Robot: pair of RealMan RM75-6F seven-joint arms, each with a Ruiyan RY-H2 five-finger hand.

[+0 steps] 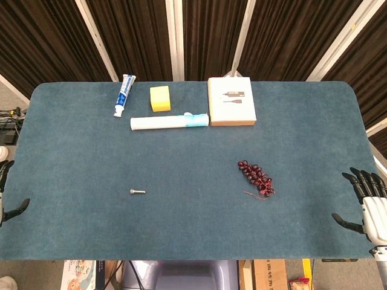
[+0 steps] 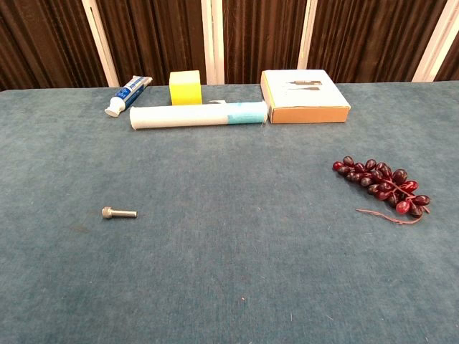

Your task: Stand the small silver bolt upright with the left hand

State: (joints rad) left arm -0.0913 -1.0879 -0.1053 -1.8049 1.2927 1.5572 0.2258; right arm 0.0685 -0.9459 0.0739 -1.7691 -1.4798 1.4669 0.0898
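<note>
Small silver bolt point(image 1: 137, 192) lies flat on blue desk point(image 1: 193, 157), at 8 o'clock. Left robot hand point(image 1: 6, 196) partly cut off, empty, fingers apart; right robot hand point(image 1: 366, 202) empty, fingers spread.

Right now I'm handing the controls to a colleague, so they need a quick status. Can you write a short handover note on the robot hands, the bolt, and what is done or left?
Left robot hand: at the table's left edge, fingers apart, holding nothing.
Right robot hand: at the right edge, fingers spread, empty.
Small silver bolt: lying on its side on the blue cloth table, left of centre, head pointing left, untouched.
Done: nothing yet.
Left: reach in with the left robot hand, pick up the bolt and set it upright.
</note>
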